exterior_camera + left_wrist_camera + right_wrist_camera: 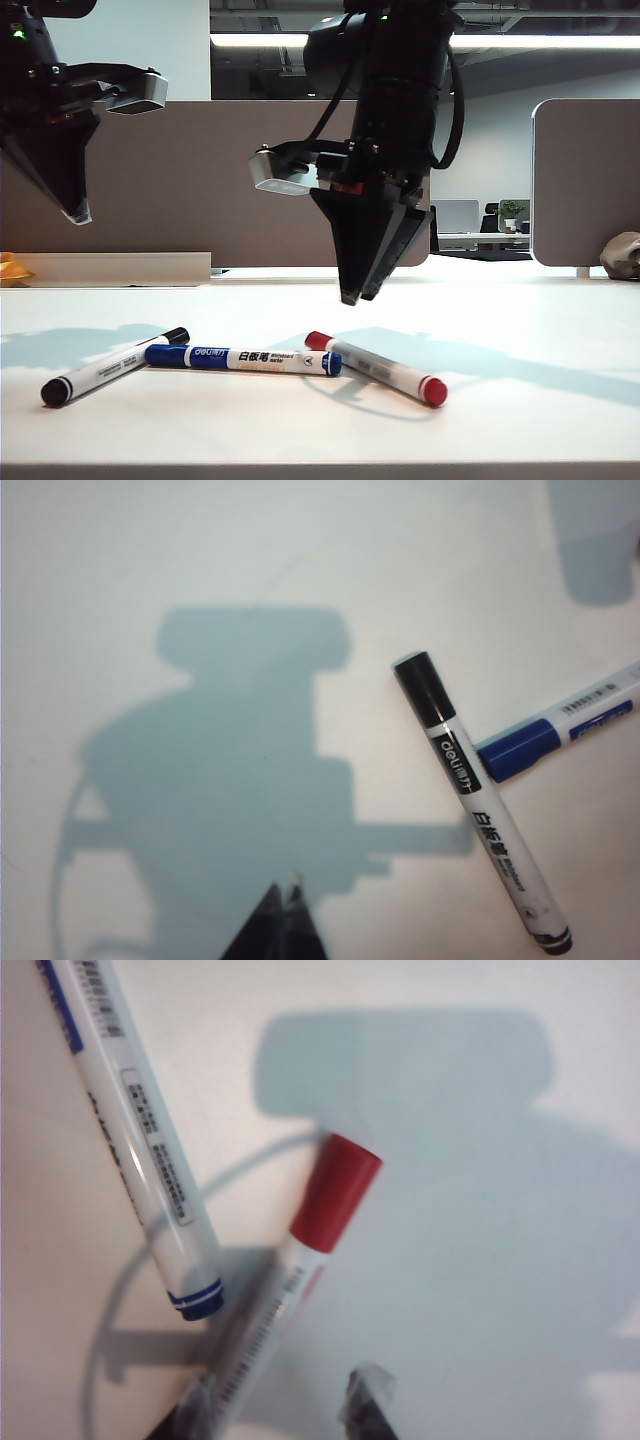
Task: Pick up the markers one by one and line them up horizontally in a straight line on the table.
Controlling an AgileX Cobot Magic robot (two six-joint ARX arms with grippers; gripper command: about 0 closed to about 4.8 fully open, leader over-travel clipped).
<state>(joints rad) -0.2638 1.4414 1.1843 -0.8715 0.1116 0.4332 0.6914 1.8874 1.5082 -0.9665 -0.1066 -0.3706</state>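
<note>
Three markers lie on the counter (520, 400) in a loose zigzag, not yet in a straight line. The blue marker (243, 359) sits near level at the centre; the black marker (112, 366) slants away at its 9 o'clock with one cap just beside the blue cap, and the red marker (376, 368) slants down toward 4 o'clock from the blue marker's other end. The right claw (355, 296) hangs just above the counter, at 12 o'clock from the gap between blue and red; in the right wrist view its jaws stand partly apart with the red barrel passing alongside one finger, nothing visibly gripped. The left claw (78, 212) is raised well clear at the 10 o'clock side, jaws closed to a point and empty. Principal risk, in my judgement: the red cap and the blue marker's end nearly touch, so a descending finger could strike the blue barrel and knock it out of alignment. Second risk: the barrels are round, smooth, glossy plastic on a slick matte white surface, so any nudge or off-centre pinch could make a marker roll or squirt from the tips. A release from height would probably let one roll off line. Caps are short cylinders slightly wider than the barrels, which carry printed labels. Hard shadows could mask the barrel edges.
</note>
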